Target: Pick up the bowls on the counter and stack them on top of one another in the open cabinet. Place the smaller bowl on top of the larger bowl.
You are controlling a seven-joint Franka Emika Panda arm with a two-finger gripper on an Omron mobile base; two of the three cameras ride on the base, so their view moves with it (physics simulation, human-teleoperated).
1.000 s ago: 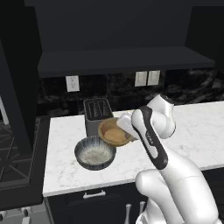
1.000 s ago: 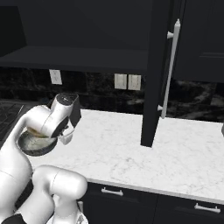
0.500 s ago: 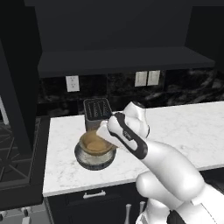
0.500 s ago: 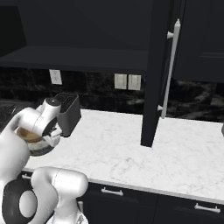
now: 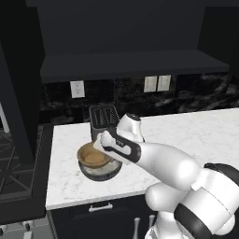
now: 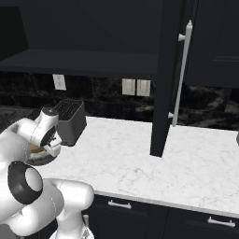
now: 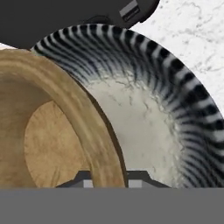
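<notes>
Counter (image 5: 196,135) open beyond larger bowl (image 5: 103,171); gripper (image 5: 99,148) angled down above it, clamped on smaller bowl (image 5: 93,156) rim.

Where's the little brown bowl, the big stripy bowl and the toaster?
Brown bowl (image 5: 92,156), left base view, its inside.
Big bowl (image 7: 175,92), hand view, its striped rim.
Toaster (image 6: 71,122), right base view, its dark side.

White marble counter (image 5: 186,135), larger bowl (image 5: 103,172) resting on it, black toaster (image 5: 103,118) behind
</notes>
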